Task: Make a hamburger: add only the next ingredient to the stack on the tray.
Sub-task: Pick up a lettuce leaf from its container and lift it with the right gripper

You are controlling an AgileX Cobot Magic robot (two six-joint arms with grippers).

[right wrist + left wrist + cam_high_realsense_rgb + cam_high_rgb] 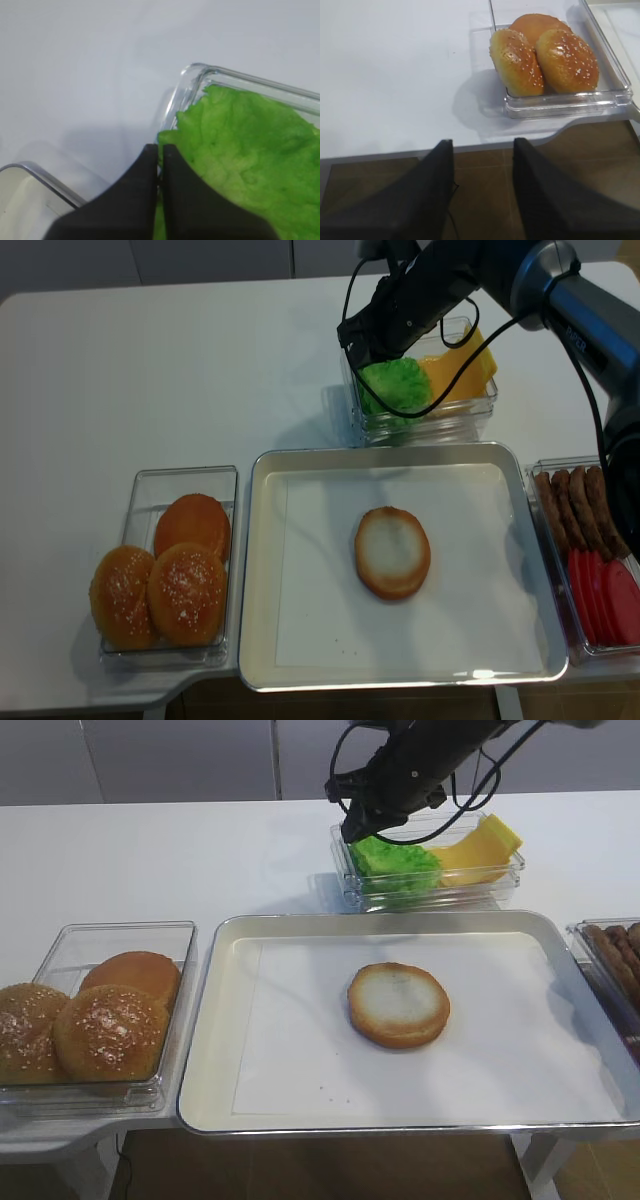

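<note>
The bun bottom (398, 1004) lies alone on the white paper of the tray (300, 925), cut face up, so nothing has been added to it yet. The lettuce leaf (395, 867) is in its clear box (436, 892) behind the tray, beside the yellow cheese slices (480, 848). The right gripper (160, 152) is down at the box's far-left corner, and in the right wrist view its jaws are pressed together at the leaf's frilled edge; they seem to pinch that edge, though how much leaf sits between them I cannot tell. What is left, by my reading, is the lift, the carry to the tray and the release over the bun.

On the left of the worktop, a clear box (70, 945) holds three bun halves (108, 1031). At the right edge another box (545, 466) holds brown patties (580, 502) and red slices (605, 598). The left gripper (482, 165) hangs off the worktop's edge, jaws apart and empty.
</note>
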